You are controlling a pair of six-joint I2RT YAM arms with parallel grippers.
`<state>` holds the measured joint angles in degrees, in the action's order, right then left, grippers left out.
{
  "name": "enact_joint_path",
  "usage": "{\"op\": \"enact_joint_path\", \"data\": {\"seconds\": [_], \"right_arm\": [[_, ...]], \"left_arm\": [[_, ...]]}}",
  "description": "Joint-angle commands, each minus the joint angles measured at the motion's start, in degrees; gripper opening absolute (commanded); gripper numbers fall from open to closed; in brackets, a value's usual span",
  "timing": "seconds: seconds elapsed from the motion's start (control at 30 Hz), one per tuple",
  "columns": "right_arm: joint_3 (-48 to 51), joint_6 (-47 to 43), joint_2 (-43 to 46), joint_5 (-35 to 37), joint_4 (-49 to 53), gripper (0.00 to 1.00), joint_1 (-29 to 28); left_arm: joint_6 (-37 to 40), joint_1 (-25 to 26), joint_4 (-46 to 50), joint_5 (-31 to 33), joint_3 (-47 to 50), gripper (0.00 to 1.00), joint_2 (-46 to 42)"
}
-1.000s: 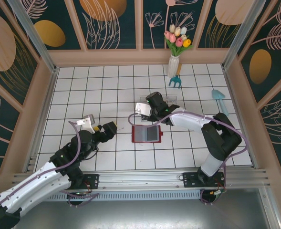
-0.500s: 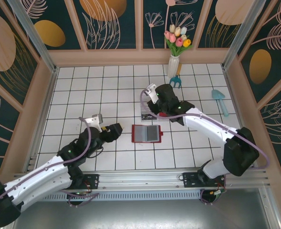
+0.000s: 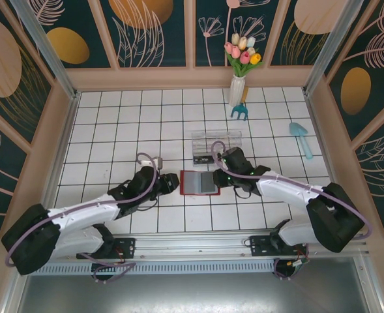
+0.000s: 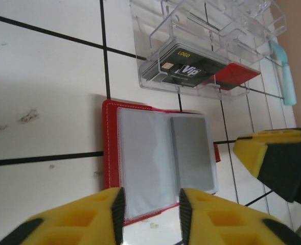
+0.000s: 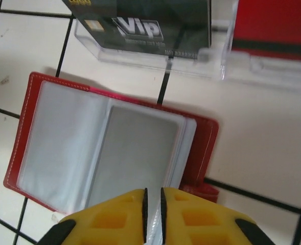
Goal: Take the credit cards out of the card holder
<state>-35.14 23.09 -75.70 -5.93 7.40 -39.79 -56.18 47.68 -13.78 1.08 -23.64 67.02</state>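
Left gripper (image 3: 170, 180) lies low over the white tiled table (image 3: 113, 124), at the left edge of the open card holder (image 3: 199, 183). In the left wrist view its yellow fingers (image 4: 73, 219) stand apart with a modest gap, and the holder's red-stitched near border (image 4: 155, 163) shows through that gap. Nothing is clamped between them.

Right gripper (image 3: 218, 177) sits at the holder's opposite, right edge. In the right wrist view its tips (image 5: 153, 196) are pressed nearly together, with only a dark slit between. Whether anything thin is caught there I cannot tell. They hover over the border of the holder (image 5: 104, 153) next to its closing tab (image 5: 204, 191).

The holder lies flat and spread open, clear sleeves up. A grey card (image 4: 191, 153) sits in the right-hand sleeve.

Just beyond the far edge stands a clear plastic compartment box (image 3: 234, 137), with a narrow strip of bare tile between them. It contains a black VIP card (image 4: 183, 66) and a red card (image 4: 232, 75).

Bare tiles lie on the near side and out to the left. A tulip vase (image 3: 237, 88), a blue hand fork (image 3: 239, 112) and a pale blue trowel (image 3: 300, 137) stand well apart, to the far right.
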Motion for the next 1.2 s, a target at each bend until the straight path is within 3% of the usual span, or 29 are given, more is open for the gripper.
{"op": "enact_joint_path", "data": {"seconds": [0.0, 0.03, 0.13, 0.47, 1.17], "right_arm": [[1.56, 7.79, 1.98, -5.57, -6.56, 0.22, 0.45], [1.56, 8.8, 1.68, -6.04, -6.59, 0.25, 0.56], [2.12, 10.17, 0.47, -7.91, -7.56, 0.32, 1.07], [3.96, 12.77, -4.94, -11.03, -10.89, 0.32, 2.99], [0.76, 10.76, -6.48, -6.44, -4.27, 0.35, 1.87]], "left_arm": [[-0.15, 0.5, -4.37, -1.75, -2.68, 0.17, 3.89], [-0.08, 0.67, -4.37, -1.87, -3.08, 0.1, 5.34], [0.01, 0.97, -2.76, -1.04, -4.36, 0.0, 8.75], [0.2, 1.01, 1.21, 0.49, -5.89, 0.0, 14.9], [-0.16, 1.01, 2.29, 0.41, -6.2, 0.0, 17.31]]}}
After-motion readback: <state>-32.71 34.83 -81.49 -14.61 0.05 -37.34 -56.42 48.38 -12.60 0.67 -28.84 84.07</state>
